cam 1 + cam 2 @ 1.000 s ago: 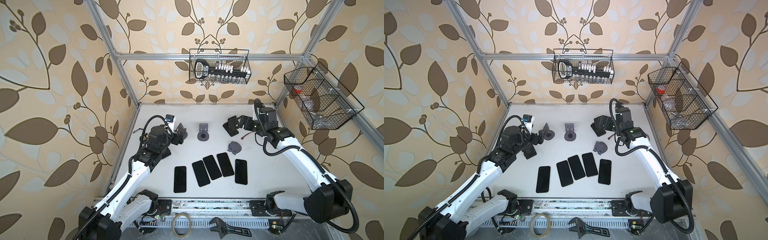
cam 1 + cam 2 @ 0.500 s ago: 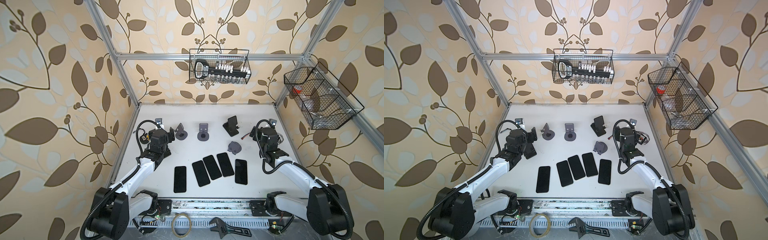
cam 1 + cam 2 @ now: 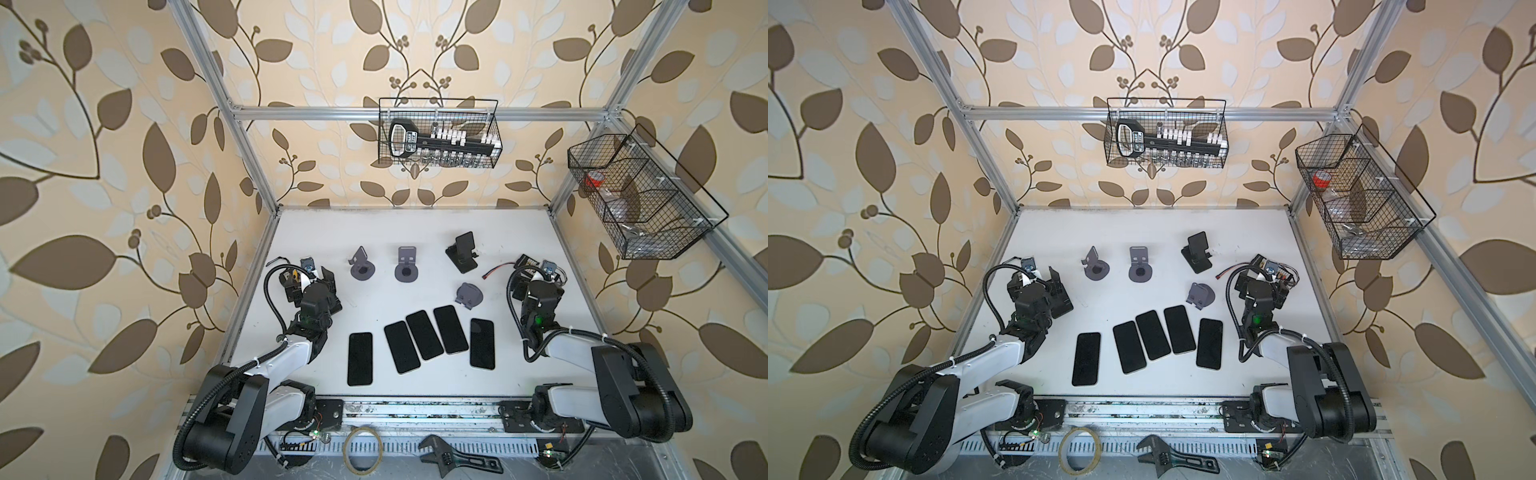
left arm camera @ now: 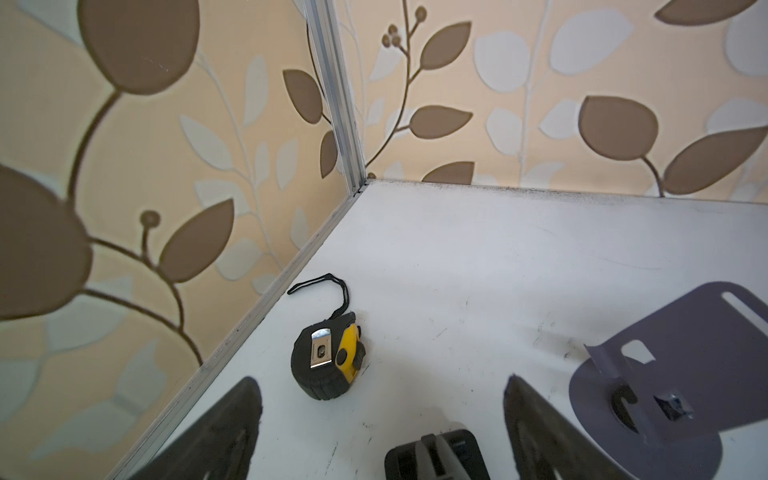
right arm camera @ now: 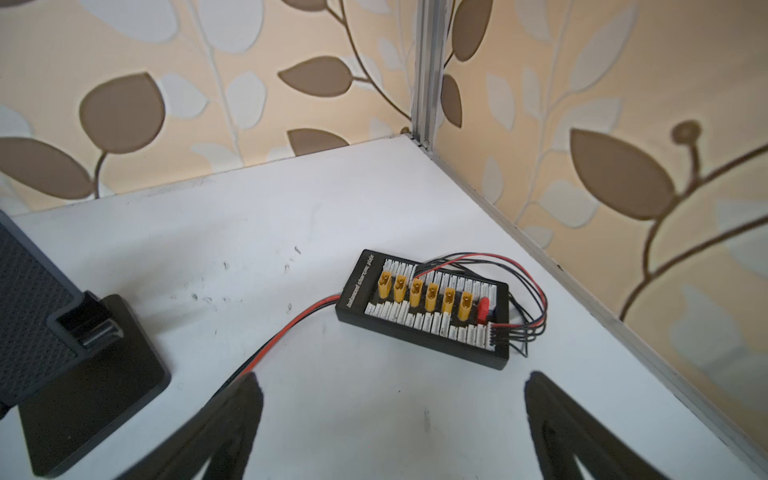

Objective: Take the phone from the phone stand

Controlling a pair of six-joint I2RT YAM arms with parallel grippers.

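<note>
Lying on table (image 3: 374, 232), tape measure (image 4: 328, 359), charging board (image 5: 428, 307), phones (image 3: 424, 334)

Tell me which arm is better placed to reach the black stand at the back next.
Right. The right tool, open, sits nearer the black stand, which shows in its wrist view. The left tool sits far left by the tape measure.

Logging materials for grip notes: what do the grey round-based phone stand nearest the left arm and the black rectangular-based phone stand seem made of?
Grey round-based phone stand: likely thin painted sheet metal, matte; flat bent plate with cut slots. Black rectangular-based phone stand: matte plastic or coated metal, unclear which; its backrest shows fine dotted texture.
</note>
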